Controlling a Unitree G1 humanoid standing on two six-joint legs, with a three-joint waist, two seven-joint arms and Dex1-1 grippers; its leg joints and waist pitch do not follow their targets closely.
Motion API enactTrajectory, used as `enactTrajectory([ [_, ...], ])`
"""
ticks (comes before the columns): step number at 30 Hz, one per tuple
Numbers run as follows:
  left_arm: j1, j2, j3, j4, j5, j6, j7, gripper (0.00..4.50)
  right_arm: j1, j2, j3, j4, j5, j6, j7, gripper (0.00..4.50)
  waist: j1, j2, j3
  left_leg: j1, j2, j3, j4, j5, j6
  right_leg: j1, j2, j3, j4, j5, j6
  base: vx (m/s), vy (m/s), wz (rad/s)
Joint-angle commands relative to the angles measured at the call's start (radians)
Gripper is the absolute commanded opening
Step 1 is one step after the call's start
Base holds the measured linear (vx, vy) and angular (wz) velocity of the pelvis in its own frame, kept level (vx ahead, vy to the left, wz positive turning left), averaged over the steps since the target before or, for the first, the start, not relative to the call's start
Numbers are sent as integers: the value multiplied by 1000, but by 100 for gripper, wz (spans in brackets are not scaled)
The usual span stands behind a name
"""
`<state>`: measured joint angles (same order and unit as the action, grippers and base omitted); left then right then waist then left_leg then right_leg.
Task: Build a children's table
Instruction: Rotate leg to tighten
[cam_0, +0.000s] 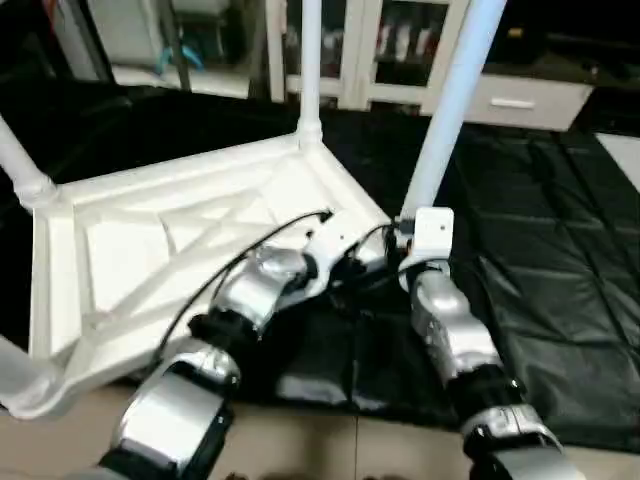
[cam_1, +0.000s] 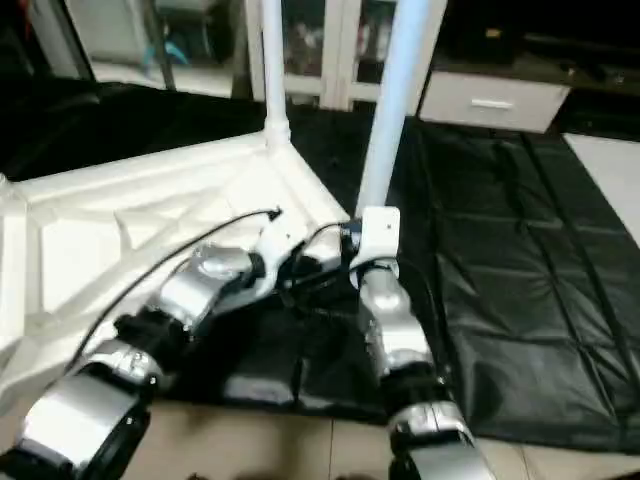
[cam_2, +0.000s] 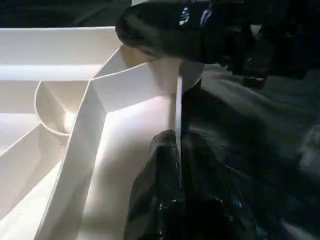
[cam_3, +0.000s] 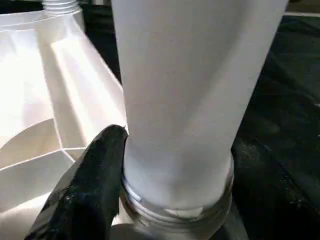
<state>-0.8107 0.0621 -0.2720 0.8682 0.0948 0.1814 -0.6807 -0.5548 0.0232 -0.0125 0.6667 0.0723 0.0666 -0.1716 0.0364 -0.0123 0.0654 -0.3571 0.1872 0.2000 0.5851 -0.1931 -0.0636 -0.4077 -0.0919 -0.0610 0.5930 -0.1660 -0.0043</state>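
Fitting the fourth leg (cam_0: 455, 100) into the near corner socket (cam_3: 175, 215) of the upturned tabletop (cam_0: 130, 250) on the black floor mat (cam_0: 540, 290): right end effector (cam_3: 172, 150) clasping that leg just above the socket, left end effector (cam_2: 175, 200) shut against the tabletop rim beside the socket, next probably screwing the leg fully home.

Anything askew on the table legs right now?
Yes. The long white tapered tube leg held in the right end effector leans away from the upright far leg. Threads show at its base, so it is not fully seated in the white ribbed plastic tabletop.
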Motion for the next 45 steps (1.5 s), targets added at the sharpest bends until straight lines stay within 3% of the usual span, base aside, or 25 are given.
enactTrajectory([
  [1,1,-3,40,33,3,-14,108,0,13,18,8,56,-25,-14,-16,270,-2,-7,-63,6,33,-15,-72,-200,38,40,-50,44,-67,-172,-212,0,0,0],
  [4,2,-1,38,41,3,-22,103,0,5,25,14,51,-16,-61,33,270,-1,-6,-62,4,34,-15,-72,-193,56,44,-51,43,-67,-167,-220,0,0,0],
  [5,2,1,40,49,3,-29,99,0,7,19,29,40,-27,-85,52,326,-1,-6,-61,3,34,-15,-72,-201,57,44,-52,42,-69,-186,-217,0,0,0],
  [8,7,12,36,54,3,-44,68,0,32,4,44,-34,-31,-102,91,340,1,-4,-59,2,34,-17,-73,-206,57,45,-52,43,-71,-209,-207,0,0,0],
  [10,17,25,30,39,3,-50,40,0,53,-13,44,-97,-9,-82,139,360,-5,-6,-58,-5,34,-20,-76,-216,56,51,-53,42,-73,-237,-189,0,0,0],
  [13,36,49,16,6,0,-53,-19,0,85,-46,40,-187,50,-45,252,390,-6,-6,-60,-3,37,-19,-74,-204,72,49,-52,43,-71,-211,-200,0,0,0],
  [14,60,76,-2,-30,-7,-59,-100,0,120,-132,72,-269,61,16,384,390,-5,-7,-59,-5,37,-19,-73,-187,82,50,-51,42,-68,-191,-209,0,0,0],
  [15,69,88,-10,-43,-9,-63,-132,0,132,-160,81,-298,77,46,434,390,-4,-10,-58,-5,37,-18,-71,-177,93,53,-48,42,-68,-175,-212,0,0,0],
  [16,70,90,-10,-44,-9,-63,-135,0,134,-163,82,-301,79,49,440,390,0,-7,-59,-4,40,-16,-68,-153,106,48,-50,45,-64,-143,-224,0,0,0],
  [18,97,131,-27,-82,-22,-73,-240,0,180,-267,100,-404,137,128,607,390,4,-9,-58,-6,39,-15,-67,-134,126,54,-49,43,-61,-107,-244,0,0,0],
  [23,143,198,-77,-161,-56,-113,-468,0,273,-456,140,-568,214,219,872,390,11,-9,-56,-2,47,-17,-69,-175,116,51,-53,45,-65,-172,-240,0,0,0],
  [24,150,210,-87,-178,-60,-114,-505,0,289,-489,150,-590,220,230,914,390,12,0,-52,-1,49,-17,-72,-188,110,45,-54,46,-67,-182,-244,0,0,0],
  [26,159,230,-105,-200,-64,-122,-561,0,314,-536,164,-622,237,253,979,390,13,-5,-53,0,47,-15,-71,-214,97,42,-53,46,-71,-210,-242,0,0,0],
  [29,175,262,-136,-248,-85,-107,-670,0,349,-603,192,-666,257,298,1074,390,22,-2,-51,3,52,-18,-76,-228,80,41,-56,47,-72,-244,-235,0,0,0],
  [33,186,278,-142,-280,-87,-86,-716,0,359,-623,207,-692,264,332,1110,390,26,-3,-52,2,53,-19,-77,-231,59,41,-57,46,-69,-237,-238,0,0,0],
  [40,181,285,-138,-274,-82,-90,-714,0,334,-602,220,-665,233,337,1092,390,26,-6,-54,0,49,-18,-73,-205,56,42,-57,45,-67,-220,-234,0,0,0],
  [45,185,291,-137,-288,-83,-79,-721,0,328,-598,219,-663,232,347,1102,352,27,-5,-56,1,49,-17,-71,-188,64,44,-58,45,-63,-194,-244,0,0,0],
])
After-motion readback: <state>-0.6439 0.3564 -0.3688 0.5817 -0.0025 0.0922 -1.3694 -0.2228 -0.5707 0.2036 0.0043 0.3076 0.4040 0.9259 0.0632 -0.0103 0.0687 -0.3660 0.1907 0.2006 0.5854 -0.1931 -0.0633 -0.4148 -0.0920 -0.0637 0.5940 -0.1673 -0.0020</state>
